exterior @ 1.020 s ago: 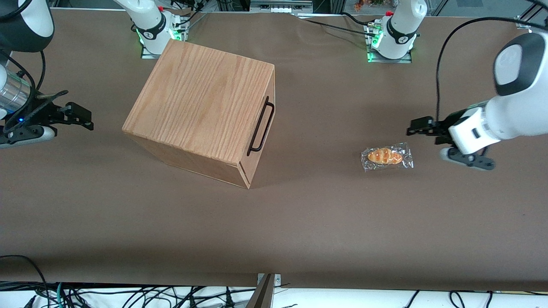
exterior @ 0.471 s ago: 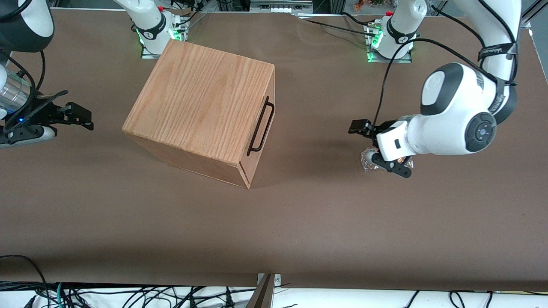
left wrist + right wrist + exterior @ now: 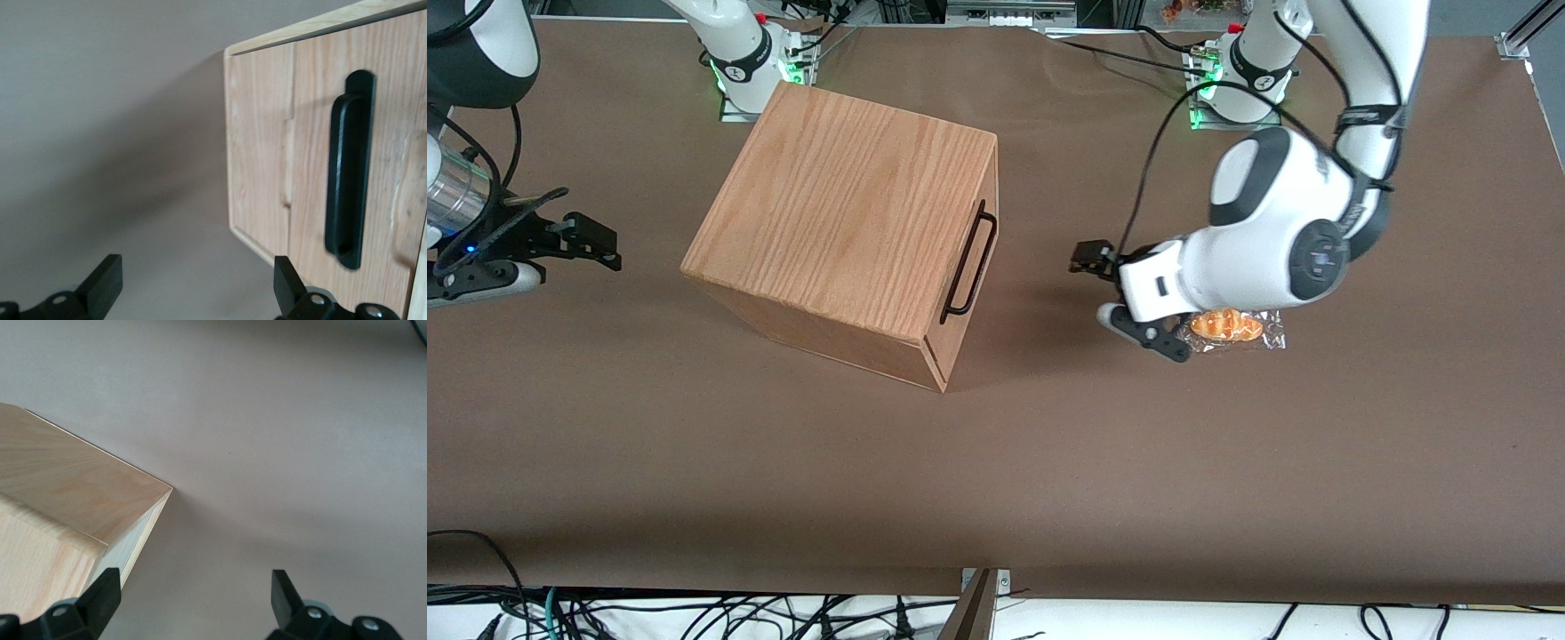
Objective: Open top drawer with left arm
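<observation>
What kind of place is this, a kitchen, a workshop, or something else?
Probably a robotics lab bench, not a home. Arm bases are bolted to a brown-covered table with loose cables along its edge. The left arm's tool, open, hovers in front of a lone wooden cabinet's drawer handle.

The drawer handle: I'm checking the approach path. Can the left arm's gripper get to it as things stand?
Probably yes. The gripper, open, faces the handle with only bare table between them; the wrapped bread lies toward the working arm's end, out of the path.
</observation>
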